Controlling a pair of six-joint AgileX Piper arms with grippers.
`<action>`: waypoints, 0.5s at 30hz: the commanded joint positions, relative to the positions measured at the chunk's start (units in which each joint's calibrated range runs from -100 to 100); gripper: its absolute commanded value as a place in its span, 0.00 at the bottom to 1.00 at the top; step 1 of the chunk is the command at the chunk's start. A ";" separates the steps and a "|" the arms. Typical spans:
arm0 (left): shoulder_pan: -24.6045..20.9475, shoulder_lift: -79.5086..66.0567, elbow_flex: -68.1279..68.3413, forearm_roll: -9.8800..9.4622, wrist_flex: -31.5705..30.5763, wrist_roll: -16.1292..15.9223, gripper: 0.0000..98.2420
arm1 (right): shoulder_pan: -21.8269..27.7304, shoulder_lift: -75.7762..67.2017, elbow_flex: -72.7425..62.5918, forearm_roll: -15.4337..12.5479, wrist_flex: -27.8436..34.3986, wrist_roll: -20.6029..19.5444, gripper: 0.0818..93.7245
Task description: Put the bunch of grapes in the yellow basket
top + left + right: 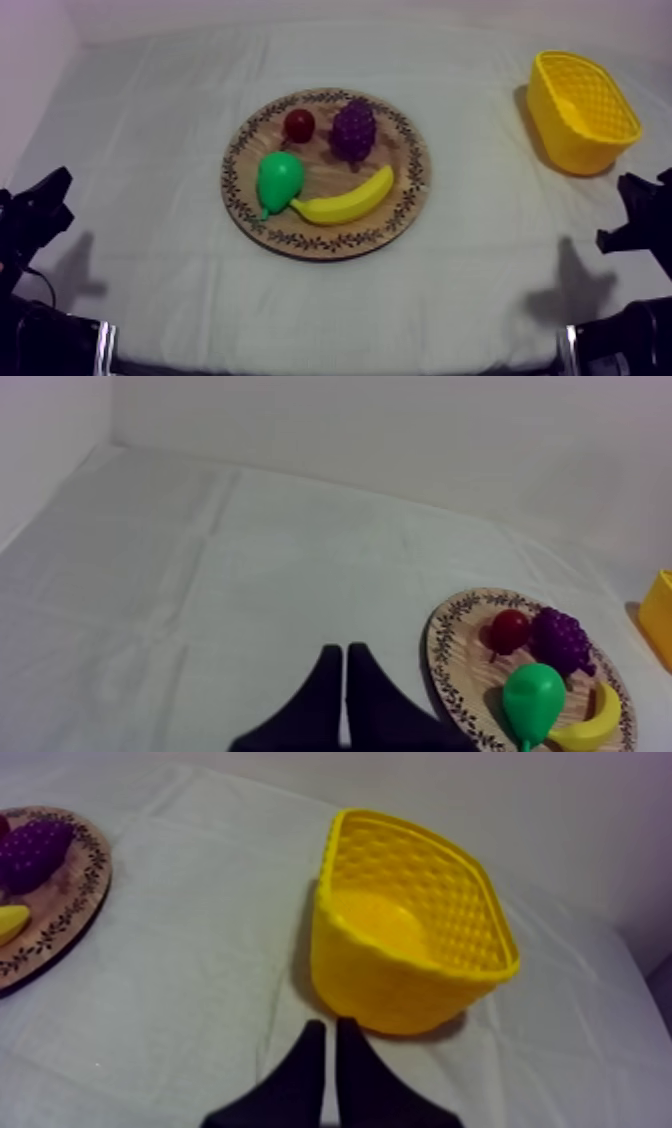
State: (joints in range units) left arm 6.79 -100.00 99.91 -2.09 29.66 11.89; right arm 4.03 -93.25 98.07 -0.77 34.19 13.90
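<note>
Left pincer [343, 652] and right pincer [329, 1024] sit closed and empty; the bunch of grapes [353, 129], probably light, rigid and knobbly, suits a mid-body grip.

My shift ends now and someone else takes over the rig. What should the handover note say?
Left hand: shut on nothing, low at its side, short of the wooden board.
Right hand: shut on nothing, low, in front of the yellow basket.
Bunch of grapes: on the board, beside the small red fruit, with the pear and banana. Basket empty, at the right.
Done: nothing.
Left: grasp the grapes, carry them into the basket.
</note>
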 commanded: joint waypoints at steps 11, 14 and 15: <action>-0.02 0.00 -0.02 0.01 0.00 0.00 0.00 | -4.38 13.22 -15.17 2.41 2.97 -4.81 0.00; -0.02 0.00 -0.02 0.01 0.00 0.00 0.00 | -5.84 17.08 -20.46 2.79 4.69 -5.81 0.00; -0.02 0.00 -0.02 0.01 0.00 0.00 0.00 | -6.44 18.44 -22.28 3.06 5.32 -6.27 0.00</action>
State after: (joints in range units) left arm 6.79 -100.00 99.91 -2.09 29.66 11.89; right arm -1.62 -77.31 79.98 1.99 39.00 8.20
